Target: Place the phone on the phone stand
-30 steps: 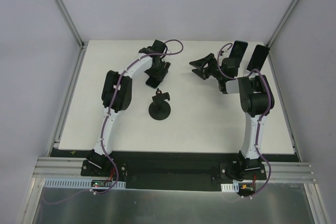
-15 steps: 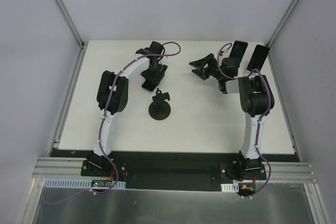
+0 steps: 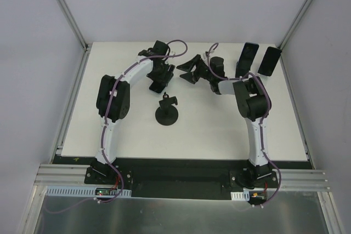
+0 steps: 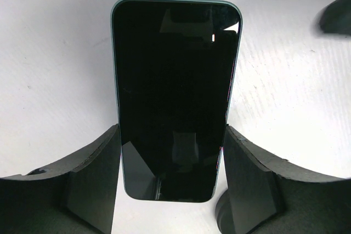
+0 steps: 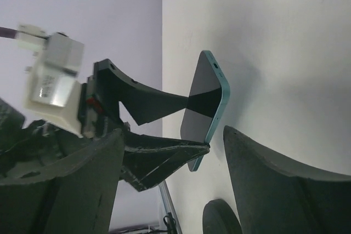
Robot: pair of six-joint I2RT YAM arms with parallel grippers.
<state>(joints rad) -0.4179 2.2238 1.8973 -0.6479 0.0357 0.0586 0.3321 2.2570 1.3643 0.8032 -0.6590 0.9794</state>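
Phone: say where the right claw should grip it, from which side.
Probably the phone by its free half, across its flat faces, from the right: the left claw clamps its long edges lower down, and it stands edge-on before the open right claw.

Setting: robot lab test cell. Evidence: plain white table (image 3: 219, 135); bare grey wall panels (image 3: 33, 53) framed by aluminium rails (image 3: 64, 8); black mounting plate (image 3: 181, 171) carrying my left arm (image 3: 107, 135) and right arm (image 3: 256, 135); purple cables (image 3: 176, 42) along both.

Left hand (image 3: 159, 79) gripping phone (image 3: 157, 87) beyond phone stand (image 3: 166, 114), right hand (image 3: 184, 72) spread nearby
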